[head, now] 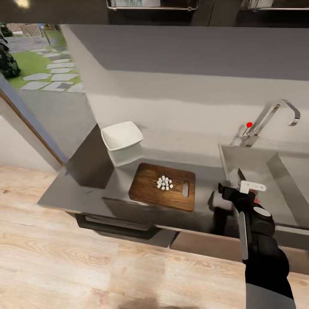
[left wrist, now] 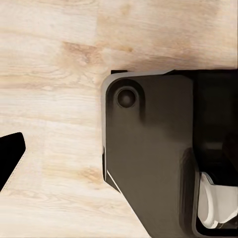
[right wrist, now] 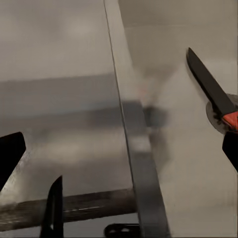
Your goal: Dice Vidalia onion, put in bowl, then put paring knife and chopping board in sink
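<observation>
One claw, the right claw (head: 241,185), is empty above the sink (head: 257,165) edge; diced onion (head: 165,183) on the board (head: 148,193) risks scattering if tipped.

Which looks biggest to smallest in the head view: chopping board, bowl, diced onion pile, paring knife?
1. chopping board
2. bowl
3. diced onion pile

The paring knife is mostly hidden behind the right gripper, so I can't rank it.
</observation>
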`<state>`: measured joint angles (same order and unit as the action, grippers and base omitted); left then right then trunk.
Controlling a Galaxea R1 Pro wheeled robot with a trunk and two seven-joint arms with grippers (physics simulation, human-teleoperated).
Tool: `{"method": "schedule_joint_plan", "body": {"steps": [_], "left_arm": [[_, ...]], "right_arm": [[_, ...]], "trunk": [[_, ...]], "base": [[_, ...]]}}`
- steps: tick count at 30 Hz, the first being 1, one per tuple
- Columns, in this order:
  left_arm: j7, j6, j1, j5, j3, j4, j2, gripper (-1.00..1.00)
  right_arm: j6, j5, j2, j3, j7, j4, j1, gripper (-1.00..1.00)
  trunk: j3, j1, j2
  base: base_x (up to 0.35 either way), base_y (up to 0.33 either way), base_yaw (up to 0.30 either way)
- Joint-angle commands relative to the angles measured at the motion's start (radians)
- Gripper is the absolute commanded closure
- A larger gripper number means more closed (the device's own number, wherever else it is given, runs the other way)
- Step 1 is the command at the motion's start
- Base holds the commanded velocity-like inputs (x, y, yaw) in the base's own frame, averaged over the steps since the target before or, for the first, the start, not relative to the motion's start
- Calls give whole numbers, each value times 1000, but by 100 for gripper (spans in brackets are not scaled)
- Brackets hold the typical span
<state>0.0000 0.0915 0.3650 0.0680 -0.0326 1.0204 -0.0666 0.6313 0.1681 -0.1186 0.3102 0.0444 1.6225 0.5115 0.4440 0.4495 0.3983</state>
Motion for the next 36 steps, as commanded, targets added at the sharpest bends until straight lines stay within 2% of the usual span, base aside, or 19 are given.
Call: {"method": "schedule_joint_plan", "body": {"steps": [1, 12, 22, 36], "left_arm": [[0, 2, 0, 7, -3, 0, -2, -100], [0, 2, 0, 7, -3, -1, -1, -100], [0, 2, 0, 7, -3, -2, -2, -100], [0, 2, 0, 7, -3, -8, -1, -100]], "right_arm": [[5, 8, -1, 1, 5, 1, 1, -100], [7, 8, -1, 1, 5, 0, 1, -100], [13, 8, -3, 1, 5, -2, 1, -100], [14, 8, -3, 1, 3, -12, 1, -100]], "trunk": [[0, 0, 2], [-18, 0, 2], [-33, 0, 2], [-34, 0, 2]], "base": [[-97, 277, 0], [-59, 278, 0], [96, 264, 0], [13, 1, 0]]}}
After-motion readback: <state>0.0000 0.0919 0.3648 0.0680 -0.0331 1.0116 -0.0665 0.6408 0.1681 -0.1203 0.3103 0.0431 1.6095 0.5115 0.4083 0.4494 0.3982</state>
